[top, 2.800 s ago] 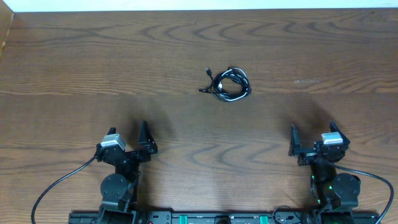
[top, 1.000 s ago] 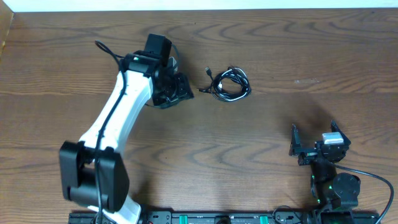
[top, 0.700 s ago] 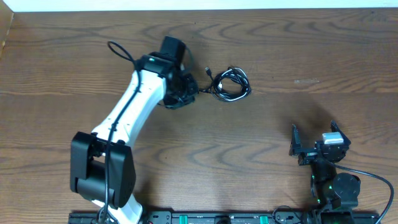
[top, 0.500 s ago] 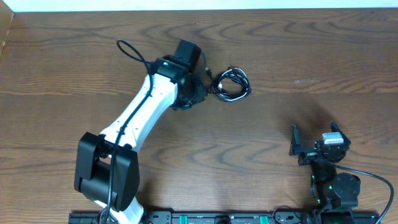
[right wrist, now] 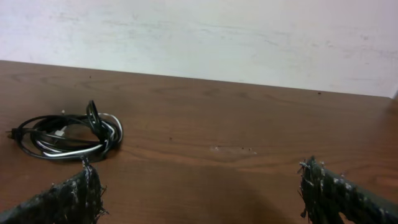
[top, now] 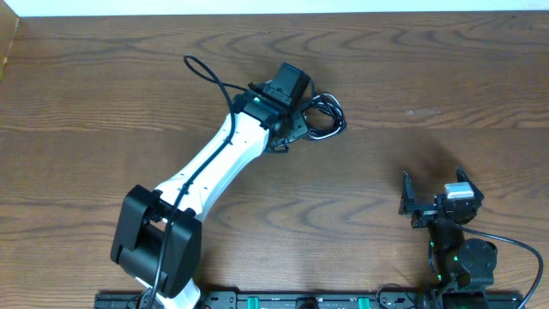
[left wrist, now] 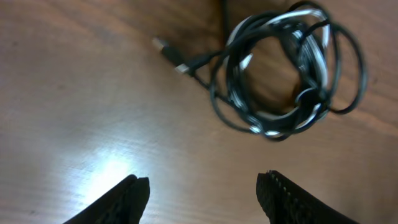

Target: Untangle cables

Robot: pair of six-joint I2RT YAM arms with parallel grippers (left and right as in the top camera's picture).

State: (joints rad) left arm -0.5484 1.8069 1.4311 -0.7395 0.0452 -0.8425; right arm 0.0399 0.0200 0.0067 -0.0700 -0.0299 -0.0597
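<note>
At the far middle of the surface [top: 429, 77], the cables [top: 330, 116] are lying in 1 loose round coil. Glossy black cords are looping together with a white strand, and a small metal-tipped plug [left wrist: 169, 51] is poking out on the coil's left side. The left gripper [left wrist: 202, 186] is hovering over the wood just beside the coil. Its dark, ridged fingers [left wrist: 127, 196] are standing apart with only bare, shiny grain between them, holding nothing. It seems to be lining up for a first pinch on the bundle. The right gripper [right wrist: 205, 199] is sitting at the near right, well apart from the coil. Its 2 fingers are spread wide and empty, probably waiting until a second hold is needed. The thin cords look limp and slick, so they are likely to drag along together.
</note>
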